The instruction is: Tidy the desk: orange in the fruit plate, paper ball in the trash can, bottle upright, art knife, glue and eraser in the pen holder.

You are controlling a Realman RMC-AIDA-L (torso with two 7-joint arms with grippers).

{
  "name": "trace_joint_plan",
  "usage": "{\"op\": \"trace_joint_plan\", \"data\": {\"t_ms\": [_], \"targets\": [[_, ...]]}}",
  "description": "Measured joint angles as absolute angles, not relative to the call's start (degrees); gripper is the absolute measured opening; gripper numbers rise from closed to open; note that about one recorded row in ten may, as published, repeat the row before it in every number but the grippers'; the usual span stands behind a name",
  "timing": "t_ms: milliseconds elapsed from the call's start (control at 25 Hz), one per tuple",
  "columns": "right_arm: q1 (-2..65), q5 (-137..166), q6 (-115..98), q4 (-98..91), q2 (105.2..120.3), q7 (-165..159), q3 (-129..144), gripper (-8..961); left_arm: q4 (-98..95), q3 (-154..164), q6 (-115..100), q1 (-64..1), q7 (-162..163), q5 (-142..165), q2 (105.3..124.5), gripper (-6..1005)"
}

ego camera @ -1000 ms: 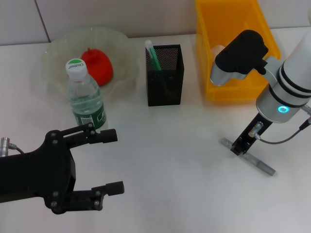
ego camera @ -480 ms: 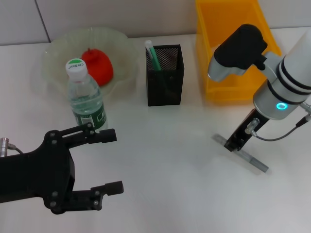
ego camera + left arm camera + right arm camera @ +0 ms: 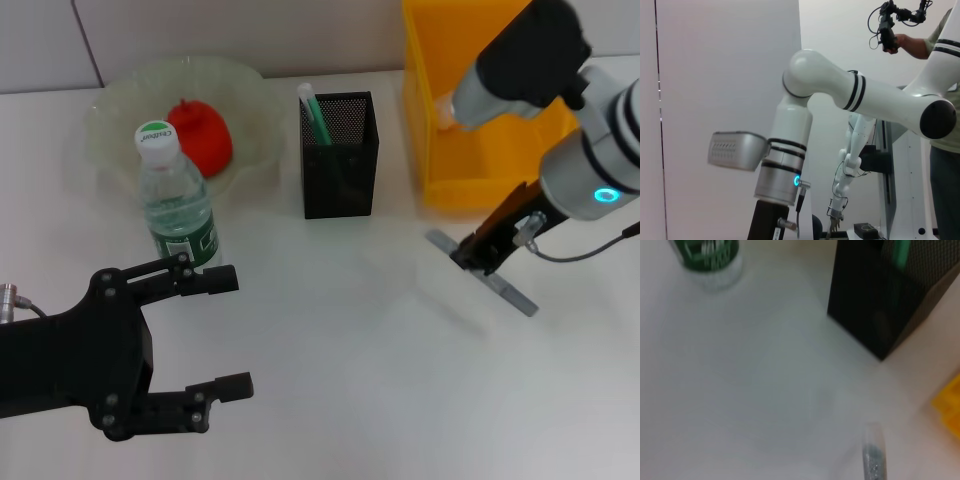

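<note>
While our right gripper point(image 3: 478, 255) holds the art knife point(image 3: 482, 272) in closed fingers above the bench point(image 3: 340, 330), in front of yellow trash can point(image 3: 480, 100), our left gripper point(image 3: 232, 332) hovers open-fingered near the upright bottle point(image 3: 178, 200). Orange point(image 3: 200, 135): in fruit plate point(image 3: 110, 125).

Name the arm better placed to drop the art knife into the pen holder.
Right. Its end effector already grips the art knife beside the pen holder; the left end effector hangs open and empty, nearer the bottle.

plain white desk point(image 3: 330, 300) against a pale wall point(image 3: 200, 30).
</note>
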State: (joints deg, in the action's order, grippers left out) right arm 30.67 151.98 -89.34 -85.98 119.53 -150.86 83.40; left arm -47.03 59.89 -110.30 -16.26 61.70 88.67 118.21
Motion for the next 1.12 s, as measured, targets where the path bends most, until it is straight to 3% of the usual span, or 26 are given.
{"op": "trace_joint_plan", "data": {"t_ms": [520, 1120], "targets": [[18.8, 139.7, -84.1, -102.6, 119.42, -145.1, 81.9, 115, -47.0, 60.1, -110.4, -16.7, 62.0, 88.6, 118.21, 801], [12.1, 113.0, -79.6, -97.0, 119.40, -122.5, 69.6, 113, -47.0, 60.1, -110.7, -16.6, 62.3, 88.6, 118.40, 801]]}}
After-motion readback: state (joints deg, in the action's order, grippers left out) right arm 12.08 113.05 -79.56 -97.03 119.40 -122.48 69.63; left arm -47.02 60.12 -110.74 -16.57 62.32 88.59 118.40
